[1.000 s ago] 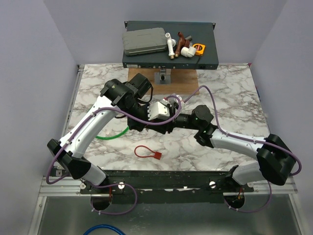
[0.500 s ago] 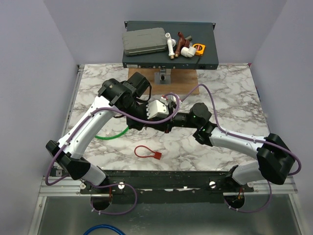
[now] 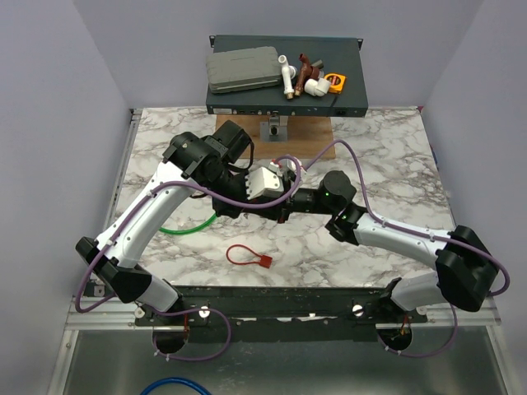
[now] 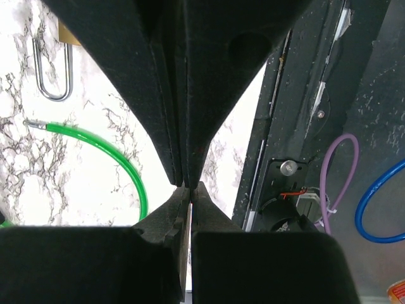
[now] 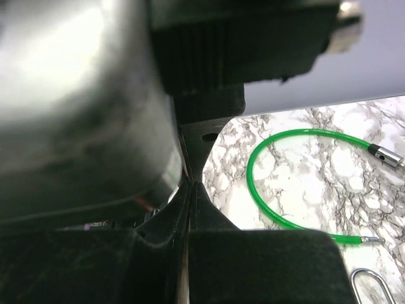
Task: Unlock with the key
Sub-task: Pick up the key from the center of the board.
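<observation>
Jaws matte black, both pairs pressed together, left gripper (image 4: 190, 195) meeting right gripper (image 5: 192, 187) tip to tip. Brass padlock with steel shackle (image 4: 68, 33) lies beyond my left tips, beside glossy green cable (image 4: 143, 206). Wrists have edged slightly leftward.

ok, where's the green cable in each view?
Top external: the green cable lies at the left of the marble table, sticking out from under the left arm.
Left wrist: left half, arcing from a metal tip downward.
Right wrist: right half, a loop open to the right.
Shared landmark: the marble table under it.
</observation>
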Controlling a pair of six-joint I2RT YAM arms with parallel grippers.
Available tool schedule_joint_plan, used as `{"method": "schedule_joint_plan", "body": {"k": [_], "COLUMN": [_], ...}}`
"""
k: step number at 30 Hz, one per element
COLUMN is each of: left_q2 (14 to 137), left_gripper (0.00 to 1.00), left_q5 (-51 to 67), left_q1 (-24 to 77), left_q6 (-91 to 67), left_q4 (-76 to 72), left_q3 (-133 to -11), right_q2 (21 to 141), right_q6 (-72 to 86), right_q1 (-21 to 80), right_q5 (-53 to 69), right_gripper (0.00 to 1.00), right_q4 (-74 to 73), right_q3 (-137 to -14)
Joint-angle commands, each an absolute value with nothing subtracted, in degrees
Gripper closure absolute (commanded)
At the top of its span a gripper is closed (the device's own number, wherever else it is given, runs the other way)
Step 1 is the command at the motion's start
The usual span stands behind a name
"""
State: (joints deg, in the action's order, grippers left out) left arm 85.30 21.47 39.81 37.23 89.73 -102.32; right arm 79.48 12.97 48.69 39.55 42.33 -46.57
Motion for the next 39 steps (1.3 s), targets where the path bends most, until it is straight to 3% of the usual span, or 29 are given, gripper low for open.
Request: {"method": "schedule_joint_plan", "body": {"k": [1, 15, 22, 25, 39], "left_q2": [84.61, 83.65, 83.26, 83.00, 82.97], "left_gripper": [1.00, 1.00, 1.00, 1.00, 1.00], "left_q5": [23.37, 23.83, 23.30, 22.85, 21.77], "left_q1": [40.97, 41.01, 40.99, 41.00, 41.01], "left_q6": [37.18, 36.21, 36.21, 36.21, 35.95], "left_q4": [91.99, 90.08, 89.81, 89.50, 89.08], "left_q3": [-103.63, -102.81, -100.48, -99.78, -99.79], "right_q2": [79.63, 79.19, 78.45, 78.28, 79.94], "right_q6": [10.39, 9.88, 11.75, 12.50, 11.79], "right_q1": [49.64, 49.58, 49.62, 49.57, 49.61], "right_q5": [38.76, 38.85, 37.40, 37.52, 44.73], "right_gripper": [0.99, 0.98, 0.62, 0.55, 0.45], "right_q4": [36.51, 35.37, 36.80, 38.11, 34.71], "right_q3": [-47.57, -47.65, -48.51, -48.70, -51.07]}}
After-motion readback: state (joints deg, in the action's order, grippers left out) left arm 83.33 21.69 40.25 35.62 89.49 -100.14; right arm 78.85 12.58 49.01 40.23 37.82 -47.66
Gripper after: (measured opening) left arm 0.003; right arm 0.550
